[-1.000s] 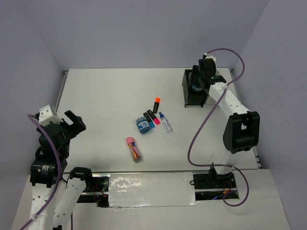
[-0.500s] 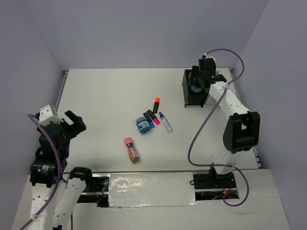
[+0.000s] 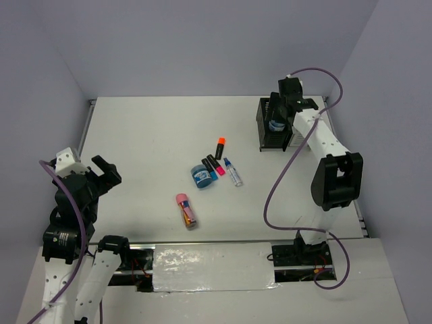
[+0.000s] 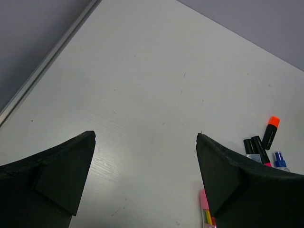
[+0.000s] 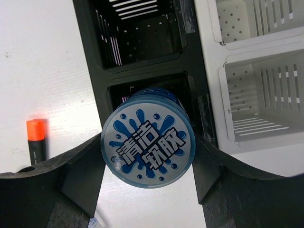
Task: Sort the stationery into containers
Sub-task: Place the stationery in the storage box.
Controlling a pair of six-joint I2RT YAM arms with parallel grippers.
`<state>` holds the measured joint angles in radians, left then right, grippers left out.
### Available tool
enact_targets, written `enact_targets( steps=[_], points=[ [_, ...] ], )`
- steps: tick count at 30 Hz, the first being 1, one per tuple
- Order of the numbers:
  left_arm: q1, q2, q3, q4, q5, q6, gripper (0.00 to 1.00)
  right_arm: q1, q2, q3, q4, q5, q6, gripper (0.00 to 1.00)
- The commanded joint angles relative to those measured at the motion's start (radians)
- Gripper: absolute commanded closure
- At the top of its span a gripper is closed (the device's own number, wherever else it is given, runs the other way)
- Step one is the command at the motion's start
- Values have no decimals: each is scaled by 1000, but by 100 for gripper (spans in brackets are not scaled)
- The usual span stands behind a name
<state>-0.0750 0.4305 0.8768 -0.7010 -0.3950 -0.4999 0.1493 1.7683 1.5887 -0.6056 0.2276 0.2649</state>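
Observation:
My right gripper (image 3: 277,121) is shut on a round blue jar (image 5: 148,142) and holds it over the near compartment of the black container (image 5: 142,42). The white container (image 5: 259,99) adjoins it on the right. The second blue jar (image 3: 200,176) lies mid-table beside black markers with pink and blue ends (image 3: 214,165), an orange-ended marker (image 3: 220,145) and a clear blue-capped pen (image 3: 233,172). A pink-capped clear tube (image 3: 186,210) lies nearer. My left gripper (image 3: 101,172) is open and empty at the near left, above bare table (image 4: 142,95).
The table's raised left rim (image 3: 86,125) runs past my left arm. Grey walls close in the back and sides. In the left wrist view the orange-ended marker (image 4: 270,132) and the tube's pink cap (image 4: 204,199) show at the right.
My right gripper has carried the blue jar slightly farther back over the black container. The pink-capped tube has settled a little to the left. The left arm has not moved.

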Motion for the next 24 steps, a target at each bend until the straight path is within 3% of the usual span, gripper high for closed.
enact_targets(
  steps=[1,2,3,4,6,7,12,16,20,24],
  points=[
    [4,10,-1,52,8,18,1,-16,10,59,-10,-4,10,73],
    [4,11,-2,55,11,17,1,-17,10,60,-5,-8,10,51],
    [4,14,-2,54,13,18,1,-19,10,66,-8,-8,11,38],
    [4,14,-2,54,15,20,1,-19,10,73,-13,-8,13,31],
    [4,16,-1,55,13,18,1,-17,13,100,-22,-5,13,6],
    [4,16,-2,55,13,18,1,-17,14,111,-34,-5,10,0],
    [4,17,-1,52,10,18,1,-16,10,208,-86,3,7,0],
    [4,24,2,41,-22,9,1,39,-62,160,-80,-77,-1,0],
    [6,54,11,21,-57,-9,1,264,-197,-62,10,-80,-59,0],
    [7,100,13,26,-31,0,1,450,-219,-203,99,-112,-20,0]
  ],
)
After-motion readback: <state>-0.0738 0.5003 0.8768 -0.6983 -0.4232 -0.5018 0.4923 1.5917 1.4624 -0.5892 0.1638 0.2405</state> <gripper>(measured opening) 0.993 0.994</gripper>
